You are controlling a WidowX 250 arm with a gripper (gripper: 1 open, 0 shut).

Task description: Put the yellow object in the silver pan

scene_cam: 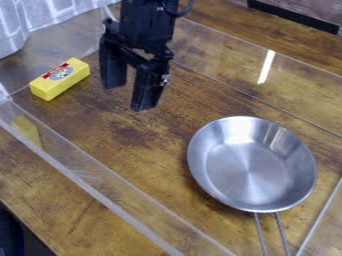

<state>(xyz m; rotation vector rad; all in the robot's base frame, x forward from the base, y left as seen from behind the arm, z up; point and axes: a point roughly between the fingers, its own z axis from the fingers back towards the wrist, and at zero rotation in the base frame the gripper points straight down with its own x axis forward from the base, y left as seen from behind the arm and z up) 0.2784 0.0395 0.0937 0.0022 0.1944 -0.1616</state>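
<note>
The yellow object [60, 79], a small block with a red-and-white label on top, lies on the wooden table at the left. My gripper [130, 82] hangs just to its right, pointing down, open, with nothing between its black fingers [146, 90]. A small gap separates it from the block. The silver pan [251, 165] sits at the lower right, round and shiny, with nothing in it; its thin handle [269, 236] runs toward the bottom edge.
A clear plastic wall [80, 170] runs diagonally along the near-left side of the wooden table [160, 140]. A grey object [11, 30] shows at the top left corner.
</note>
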